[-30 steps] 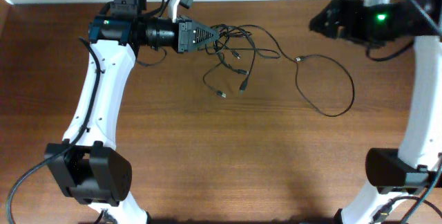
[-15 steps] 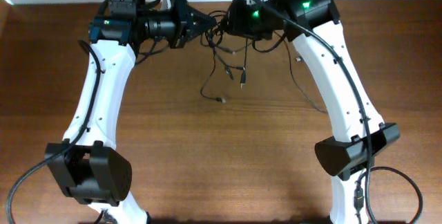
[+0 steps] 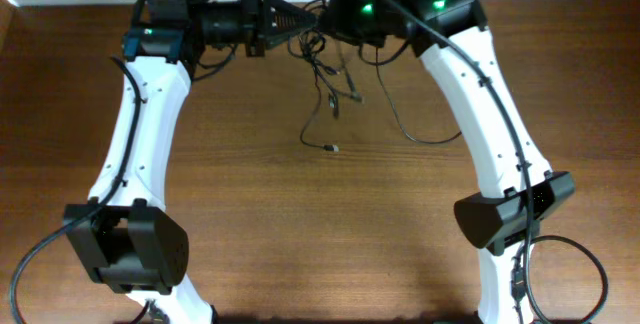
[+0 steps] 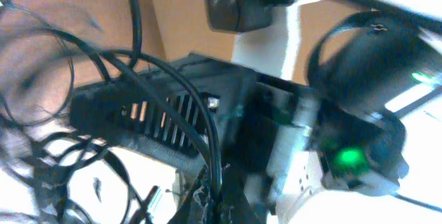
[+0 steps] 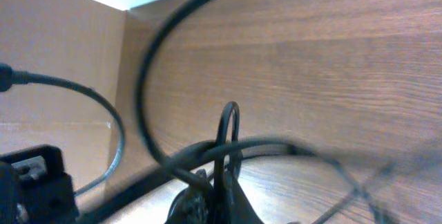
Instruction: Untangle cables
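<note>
Overhead view. The left gripper (image 3: 303, 26) and the right gripper (image 3: 330, 22) stood nose to nose at the far edge of the wooden table (image 3: 300, 224), their tips almost touching. The cables (image 3: 320, 52) were bunched between the two tips. From there, thin black strands trailed toward the near side of the table. One strand ended in a small plug (image 3: 332, 148) lying on the wood, and a wider loop (image 3: 420, 139) spread beside the right arm.

Left wrist view. The left claw appeared pressed together on a black cord (image 4: 210, 134) that ran down into its tips, with the right gripper's vented body (image 4: 152, 113) close in front.

Right wrist view. The right claw's fingers met at the bottom edge, pinching cords from which a small loop (image 5: 229, 104) stood upright.
</note>
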Tool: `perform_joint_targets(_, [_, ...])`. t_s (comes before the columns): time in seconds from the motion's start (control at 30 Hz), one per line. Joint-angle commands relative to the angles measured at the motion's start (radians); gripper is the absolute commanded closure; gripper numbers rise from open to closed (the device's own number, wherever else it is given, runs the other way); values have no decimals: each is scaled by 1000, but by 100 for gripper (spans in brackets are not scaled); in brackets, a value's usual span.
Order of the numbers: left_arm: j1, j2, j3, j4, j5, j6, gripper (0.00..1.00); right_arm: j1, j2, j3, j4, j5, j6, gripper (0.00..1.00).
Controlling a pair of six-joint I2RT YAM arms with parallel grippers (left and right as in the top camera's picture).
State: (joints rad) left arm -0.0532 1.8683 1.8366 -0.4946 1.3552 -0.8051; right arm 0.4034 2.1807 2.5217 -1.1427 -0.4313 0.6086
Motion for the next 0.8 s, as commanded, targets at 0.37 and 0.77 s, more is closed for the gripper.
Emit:
perform_joint_targets(0.37, [156, -16, 10, -486, -1389, 486, 100, -613, -167, 3, -434, -180, -528, 96])
perform_joint_targets(0.77, [77, -16, 10, -358, 67, 895, 83, -280, -126, 3, -472, -135, -575, 26])
